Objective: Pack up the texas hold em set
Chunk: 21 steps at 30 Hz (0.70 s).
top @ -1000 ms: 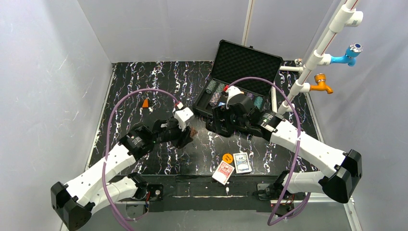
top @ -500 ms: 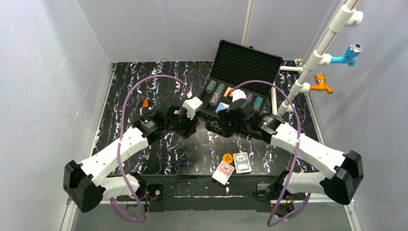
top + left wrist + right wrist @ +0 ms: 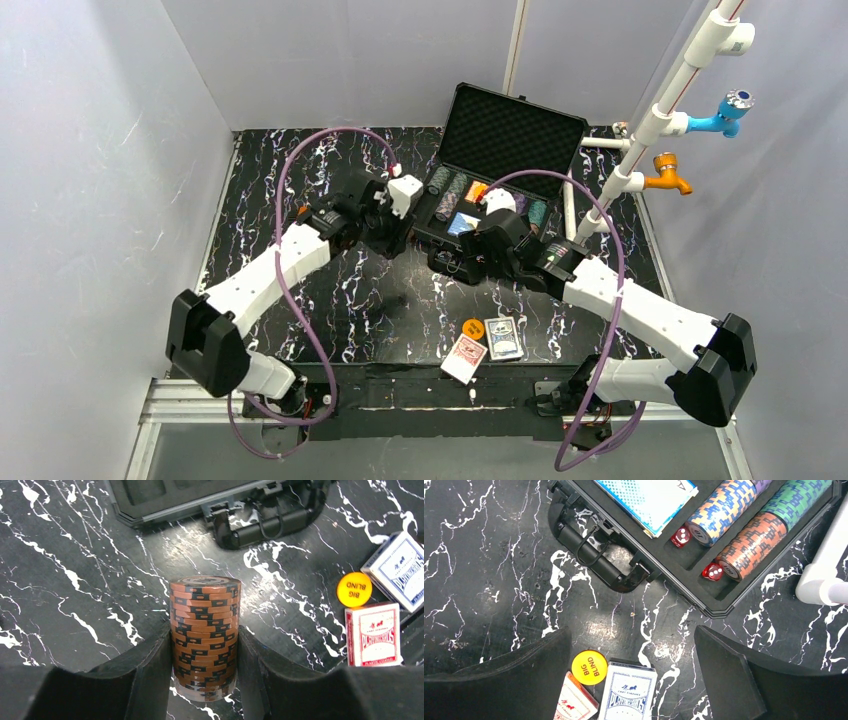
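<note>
Left pincer (image 3: 204,635) is clamped on a tall stack of brown-and-black poker chips (image 3: 205,605), one finger pressed to each side so the column stays together. The stack appears lifted off the black marbled desk (image 3: 300,160), just beside the near left corner of the open black case (image 3: 515,130). The case sits at the back of the desk, right of centre, with its foam-lined lid propped up and away from the arms, leaving the tray open from above and from the near side. Several chip stacks (image 3: 721,505) already lie on their sides in the tray's troughs with two red dice (image 3: 681,536) tucked at their ends. The left wrist view shows what look like bare compartments at the tray's left end, probably where the held stack belongs. The tray's raised rim and carry handle (image 3: 594,555) face the arms, so the stack will likely need to pass over them. Right pincer (image 3: 634,635) hangs with its fingers wide apart and holding nothing, above the desk just in front of the case. Below it, near the desk's front edge, wait an orange disc marked BIG BLIND (image 3: 589,667), a red card deck (image 3: 574,705) and a blue card deck (image 3: 626,692), close together and not yet packed. White pipework (image 3: 650,125) stands against the case's right side, limiting room there.
</note>
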Motion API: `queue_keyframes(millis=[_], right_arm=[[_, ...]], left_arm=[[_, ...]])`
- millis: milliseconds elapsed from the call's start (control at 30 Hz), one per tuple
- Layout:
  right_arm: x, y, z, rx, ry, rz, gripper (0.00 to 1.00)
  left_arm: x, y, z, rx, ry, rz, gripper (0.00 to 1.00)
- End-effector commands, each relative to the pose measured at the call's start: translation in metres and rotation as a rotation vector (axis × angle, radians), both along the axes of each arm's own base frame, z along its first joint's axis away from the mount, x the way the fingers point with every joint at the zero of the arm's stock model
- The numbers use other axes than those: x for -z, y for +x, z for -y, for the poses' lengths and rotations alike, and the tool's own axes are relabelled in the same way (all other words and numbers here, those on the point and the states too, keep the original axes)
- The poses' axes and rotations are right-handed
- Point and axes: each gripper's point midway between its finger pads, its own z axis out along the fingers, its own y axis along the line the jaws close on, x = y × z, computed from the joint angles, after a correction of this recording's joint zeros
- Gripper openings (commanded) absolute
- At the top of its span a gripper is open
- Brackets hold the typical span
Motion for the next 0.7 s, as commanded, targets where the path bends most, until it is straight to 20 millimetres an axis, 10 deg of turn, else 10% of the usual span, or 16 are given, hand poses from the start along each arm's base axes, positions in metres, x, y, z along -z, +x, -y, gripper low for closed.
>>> queue_keyframes(millis=[0, 667], right_arm=[[-0.011, 0.006, 0.012, 0.036, -0.010, 0.051, 1.00], [-0.011, 0.003, 0.019, 0.020, 0.002, 0.063, 1.00]], left_arm=[[-0.026, 0.030, 0.007, -0.013, -0.072, 0.038, 0.00], [0.029, 0.124, 0.051, -0.036, -0.005, -0.096, 0.00]])
